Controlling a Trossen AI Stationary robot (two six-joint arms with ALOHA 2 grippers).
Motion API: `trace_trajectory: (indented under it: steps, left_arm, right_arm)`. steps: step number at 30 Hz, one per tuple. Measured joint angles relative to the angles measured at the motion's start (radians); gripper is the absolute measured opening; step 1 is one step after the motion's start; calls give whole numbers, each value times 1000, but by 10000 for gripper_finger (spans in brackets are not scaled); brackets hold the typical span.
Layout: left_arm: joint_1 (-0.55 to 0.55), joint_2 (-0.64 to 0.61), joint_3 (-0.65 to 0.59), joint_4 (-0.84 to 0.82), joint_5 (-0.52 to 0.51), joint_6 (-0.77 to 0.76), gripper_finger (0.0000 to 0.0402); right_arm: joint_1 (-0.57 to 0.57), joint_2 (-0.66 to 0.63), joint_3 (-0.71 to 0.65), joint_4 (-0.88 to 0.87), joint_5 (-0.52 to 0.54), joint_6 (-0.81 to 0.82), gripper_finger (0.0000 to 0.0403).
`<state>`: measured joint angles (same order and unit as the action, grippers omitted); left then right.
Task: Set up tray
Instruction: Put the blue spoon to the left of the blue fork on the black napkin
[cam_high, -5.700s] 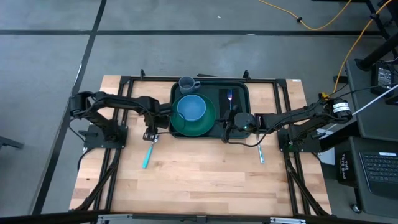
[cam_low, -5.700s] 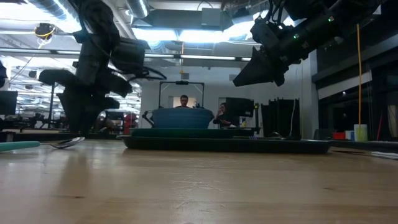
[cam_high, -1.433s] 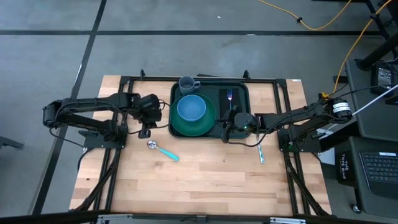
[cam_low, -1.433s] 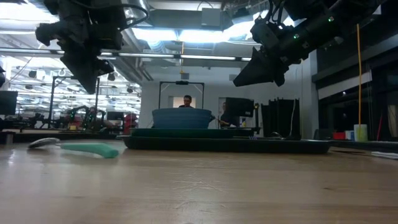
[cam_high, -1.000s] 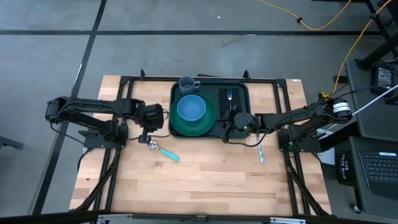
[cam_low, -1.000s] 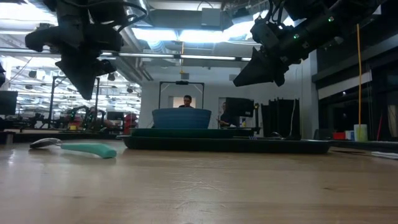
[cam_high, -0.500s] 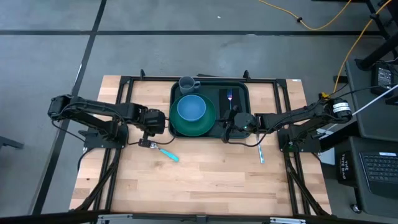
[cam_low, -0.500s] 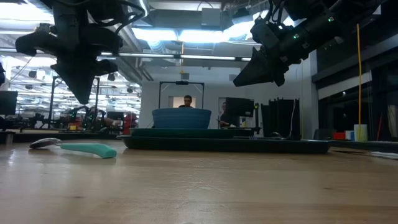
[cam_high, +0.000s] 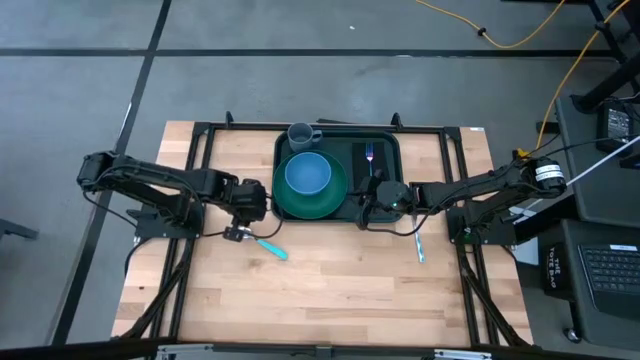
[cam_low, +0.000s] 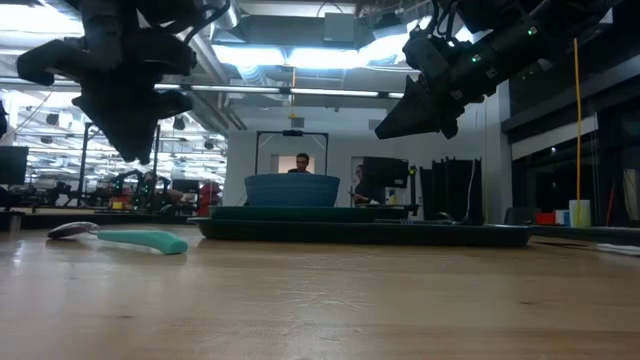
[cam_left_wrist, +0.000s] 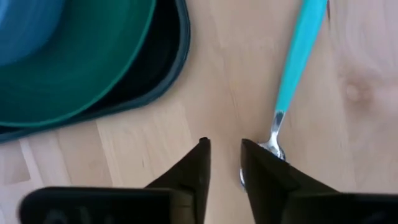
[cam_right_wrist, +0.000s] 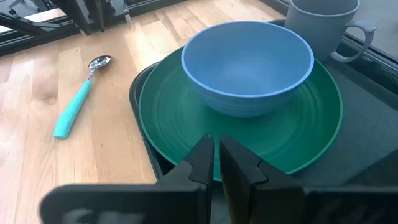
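- We see the tray at the far middle of the desk, dark green and lying flat.
- On it sits a round green plate carrying a blue bowl, with a grey mug at the tray's far left corner.
- A black napkin lies on the tray's right half with a fork on it.
- Our left gripper hangs above the desk just left of the tray's near left corner, over the bowl end of a teal-handled spoon; its jaws stand slightly apart and empty.
- Our right gripper hovers at the tray's near right edge, jaws nearly closed, holding nothing.
- A knife lies on the desk right of the tray.
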<state>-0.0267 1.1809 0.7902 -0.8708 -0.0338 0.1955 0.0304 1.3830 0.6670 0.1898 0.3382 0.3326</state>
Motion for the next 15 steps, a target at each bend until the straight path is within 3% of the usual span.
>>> trace_trajectory:
  steps: [8, 15]
  left_arm:
    - [-43, 0, 0, 56, 0, -90, 144]
    - [-140, 15, 0, 52, 1, -119, 156]
  right_arm:
    - [0, 0, 0, 0, 0, 0, 31]
    - [0, 0, 0, 0, 0, -1, 31]
